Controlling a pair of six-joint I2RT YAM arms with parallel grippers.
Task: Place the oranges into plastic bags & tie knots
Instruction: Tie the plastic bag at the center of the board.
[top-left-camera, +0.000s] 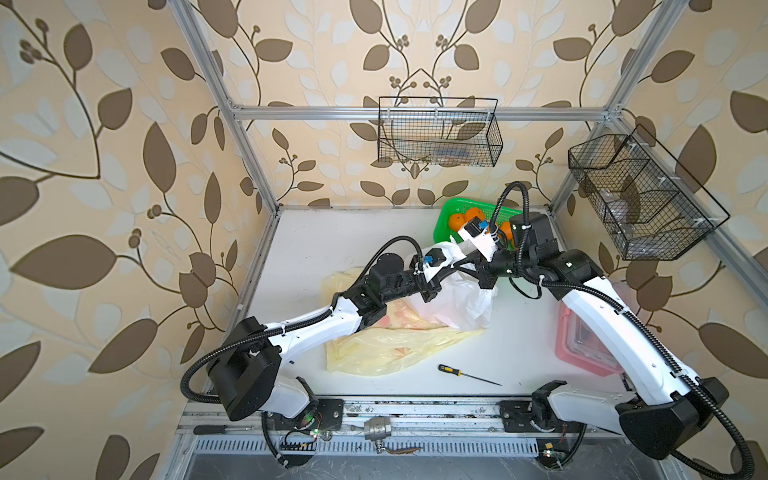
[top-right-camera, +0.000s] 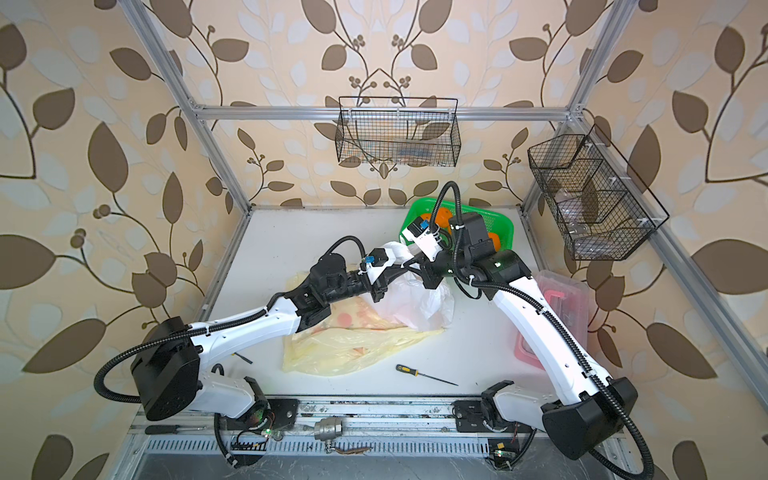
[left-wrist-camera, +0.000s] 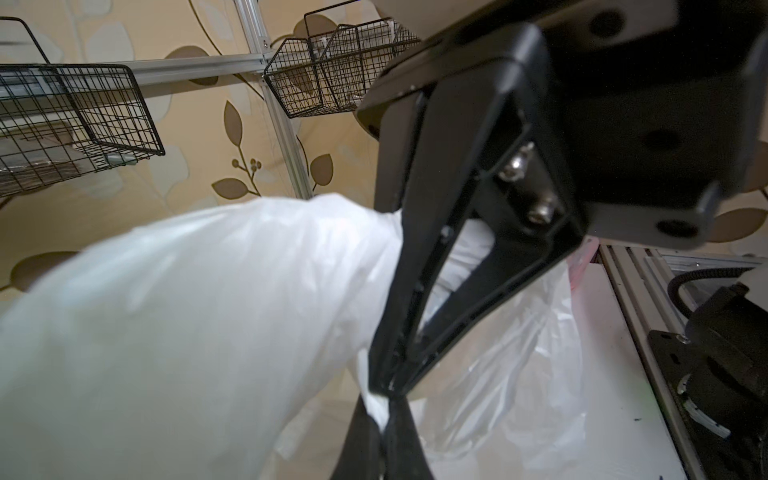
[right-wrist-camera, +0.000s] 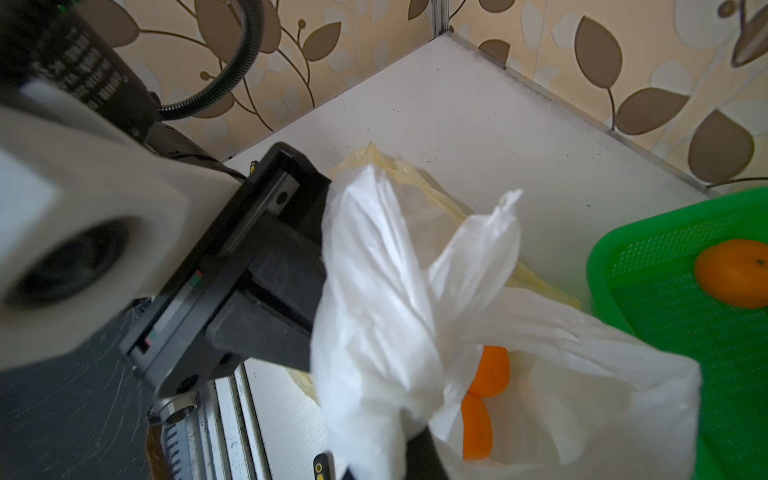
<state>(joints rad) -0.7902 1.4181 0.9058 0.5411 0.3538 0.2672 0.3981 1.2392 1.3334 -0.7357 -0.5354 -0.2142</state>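
Two pincers, one white bag, and by the look of it a knot in the making.

Starting at the left: a pale yellow bag (top-left-camera: 386, 347), thin, crinkly, printed with orange-red fruit, lying flat and slack on the bench (top-left-camera: 332, 237). Reaching over it, the left pincer (left-wrist-camera: 386, 388), pinched fully together on a bunched strap of the white bag (top-left-camera: 461, 305), film squeezed out white between the black tips.

Moving to the middle: the bag's body, translucent and rumpled, slumped on the bench just in front of both pincers, with two oranges (right-wrist-camera: 490, 370) glowing through the mouth. Above them, two straps twisted about each other, one loose end poking up free.

Next along, the right pincer (right-wrist-camera: 417, 440), only a dark finger showing at the frame's edge, closed as well, with white film gathered round it. Almost tip to tip with the left one, so the strap's long axis runs straight across from pincer to pincer. Neither arm clearly nearer; each with an end. Judging from that, calls for the right pincer to open and let go while the left keeps hold, gently, since such thin film stretches and tears.

Down front, a yellow-and-black screwdriver (top-left-camera: 451, 369), lying idle.

Further right, the green mesh basket (right-wrist-camera: 600, 270), rigid and perforated, with more oranges (right-wrist-camera: 735, 272) waiting, smooth and round. Far right, a clear box (top-left-camera: 582, 353) with pink trim.
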